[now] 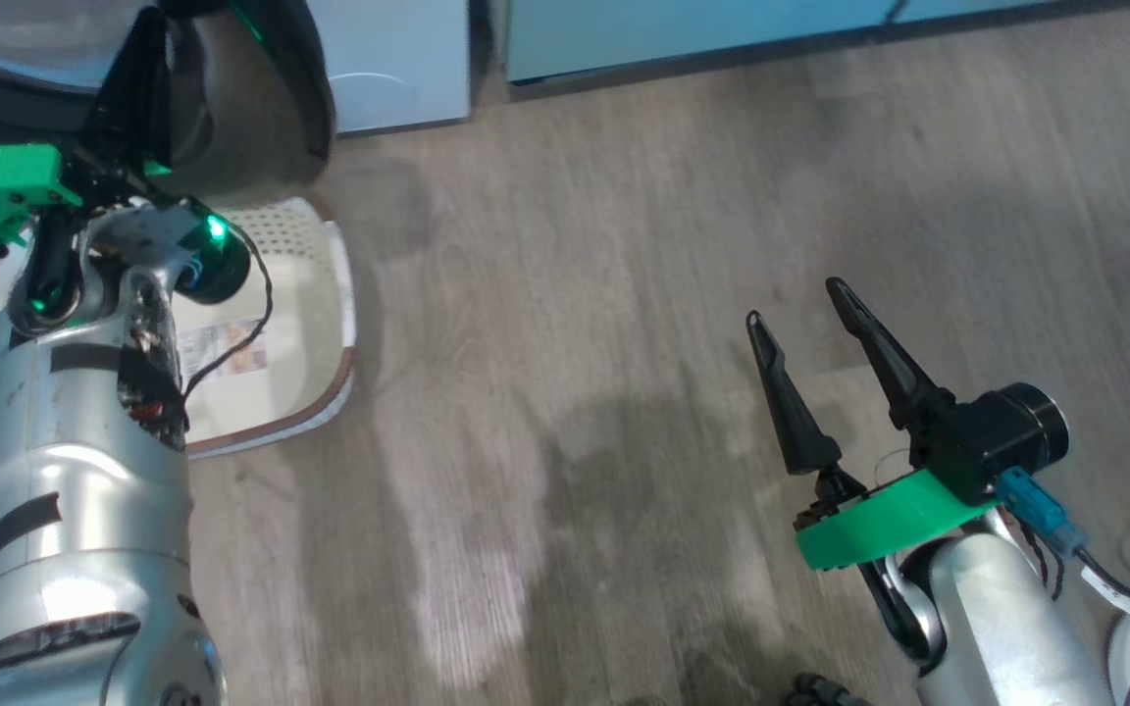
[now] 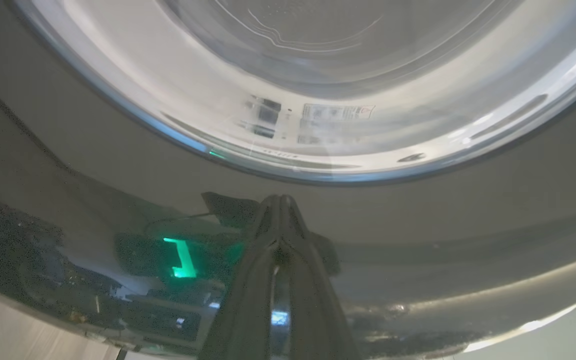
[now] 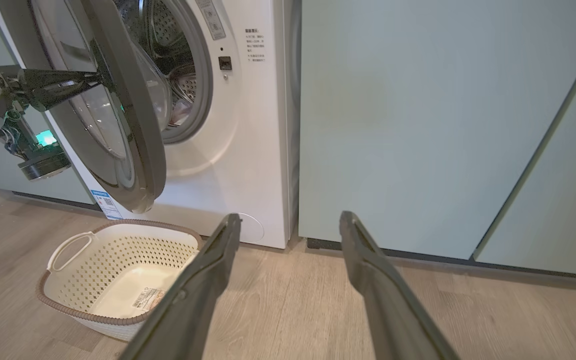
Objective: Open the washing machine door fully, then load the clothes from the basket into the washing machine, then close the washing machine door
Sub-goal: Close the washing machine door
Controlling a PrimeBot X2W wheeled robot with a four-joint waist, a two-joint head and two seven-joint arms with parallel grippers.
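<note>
One right gripper [image 1: 794, 302], two fingers [image 1: 786, 402] spread, over wood floor [image 1: 575, 343], one white perforated basket [image 3: 133, 250] (paper label inside) beneath one half-open washing machine door [image 3: 138, 125], one left gripper [image 2: 279, 197], fingers pressed together, tips at its black rim, one white washing machine [image 3: 248, 150] behind, pale cloth [image 3: 180, 112] in its drum [image 3: 188, 85].
</note>
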